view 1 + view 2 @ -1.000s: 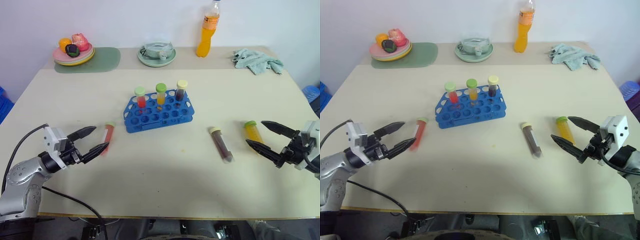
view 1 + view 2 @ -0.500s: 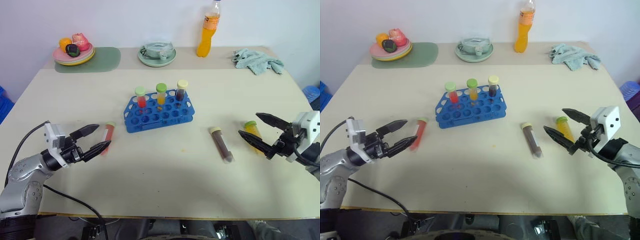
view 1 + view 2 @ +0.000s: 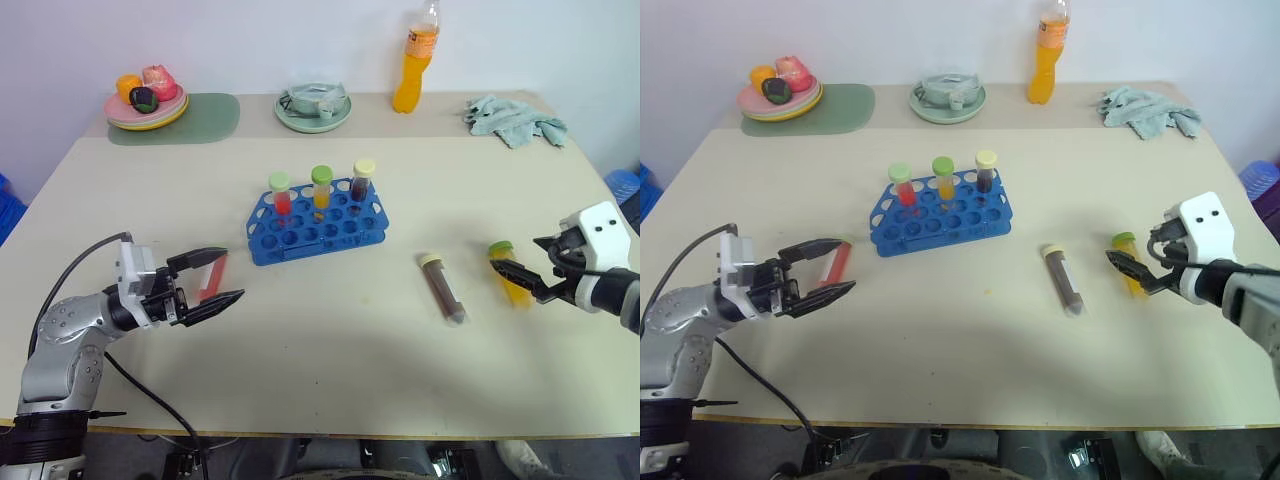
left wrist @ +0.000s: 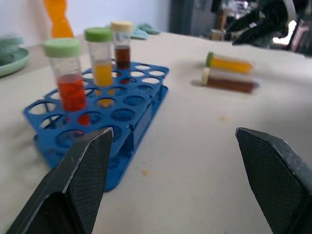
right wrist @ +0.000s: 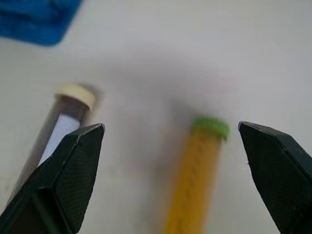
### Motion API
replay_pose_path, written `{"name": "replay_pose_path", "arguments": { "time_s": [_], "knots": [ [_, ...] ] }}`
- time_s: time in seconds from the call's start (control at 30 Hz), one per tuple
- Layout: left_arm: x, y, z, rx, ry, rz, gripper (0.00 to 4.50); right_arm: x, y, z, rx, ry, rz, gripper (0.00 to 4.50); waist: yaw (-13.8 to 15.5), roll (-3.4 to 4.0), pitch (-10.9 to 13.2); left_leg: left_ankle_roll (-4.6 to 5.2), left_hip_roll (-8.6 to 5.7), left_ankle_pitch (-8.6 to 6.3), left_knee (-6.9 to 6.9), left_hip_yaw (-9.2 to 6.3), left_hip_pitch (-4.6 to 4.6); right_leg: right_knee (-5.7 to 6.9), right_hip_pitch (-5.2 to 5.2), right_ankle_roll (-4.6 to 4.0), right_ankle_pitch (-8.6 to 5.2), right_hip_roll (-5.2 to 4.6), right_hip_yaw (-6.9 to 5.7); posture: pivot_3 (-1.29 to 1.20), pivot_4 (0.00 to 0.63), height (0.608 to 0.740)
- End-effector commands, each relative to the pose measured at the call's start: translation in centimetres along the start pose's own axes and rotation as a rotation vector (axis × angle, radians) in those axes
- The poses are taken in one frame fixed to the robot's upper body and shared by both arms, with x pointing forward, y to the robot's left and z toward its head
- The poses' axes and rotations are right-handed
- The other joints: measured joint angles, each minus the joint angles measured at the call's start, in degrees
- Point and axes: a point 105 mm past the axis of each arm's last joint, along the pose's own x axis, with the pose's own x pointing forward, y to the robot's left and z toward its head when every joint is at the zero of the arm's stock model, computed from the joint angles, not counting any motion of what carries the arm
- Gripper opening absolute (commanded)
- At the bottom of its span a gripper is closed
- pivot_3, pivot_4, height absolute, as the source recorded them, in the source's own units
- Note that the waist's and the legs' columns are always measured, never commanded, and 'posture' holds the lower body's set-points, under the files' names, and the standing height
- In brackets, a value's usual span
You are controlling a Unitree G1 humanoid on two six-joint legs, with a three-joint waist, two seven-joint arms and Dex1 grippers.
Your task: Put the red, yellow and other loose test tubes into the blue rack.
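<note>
Right wrist view has my right gripper (image 5: 170,183) spread wide over the yellow tube (image 5: 192,180) near the table's (image 3: 330,330) right edge; closing off-centre could roll it away from the blue rack (image 3: 318,218).

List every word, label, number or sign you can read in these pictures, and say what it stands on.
None can be read.
The orange bottle has a label band, too small and blurred to read.
The dark tube carries a pale strip, with no legible marks.
The blue rack shows no writing.
</note>
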Motion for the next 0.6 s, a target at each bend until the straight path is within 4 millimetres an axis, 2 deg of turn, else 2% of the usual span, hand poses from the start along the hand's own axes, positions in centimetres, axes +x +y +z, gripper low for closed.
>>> {"name": "replay_pose_path", "arguments": {
  "time_s": [0.03,0.2,0.33,0.6],
  "knots": [
    [0.6,-0.1,0.8,0.049,-0.005,-0.024,4.12,0.0,-0.5,0.1,0.100,0.052,0.037,4.50,0.1,0.01,0.0,0.00,0.00,0.00,-0.01,0.00,0.00,0.00,0.00,0.00,0.00,0.00,-0.01,0.00,0.150,0.740],
    [1.1,-0.4,1.2,0.056,-0.016,-0.048,4.12,1.6,-1.2,-0.7,0.189,0.151,0.055,4.50,0.1,0.01,0.0,0.01,0.00,0.00,0.01,0.00,-0.02,-0.02,0.00,0.01,0.01,0.00,-0.02,0.00,0.150,0.740],
    [1.4,-1.1,1.2,0.062,-0.014,-0.089,4.12,2.6,-1.9,-0.3,0.251,0.196,0.052,4.50,0.0,0.02,0.0,0.02,0.00,0.01,0.01,0.01,-0.03,-0.01,-0.03,0.02,0.02,0.00,-0.02,0.00,0.150,0.740],
    [1.6,-1.7,1.5,0.047,-0.020,-0.100,4.12,3.3,-3.2,0.5,0.223,0.240,0.012,4.50,0.2,0.03,0.0,0.02,0.00,0.01,0.01,0.04,-0.05,0.00,-0.06,0.04,0.03,0.00,-0.01,0.00,0.150,0.740]
  ]
}}
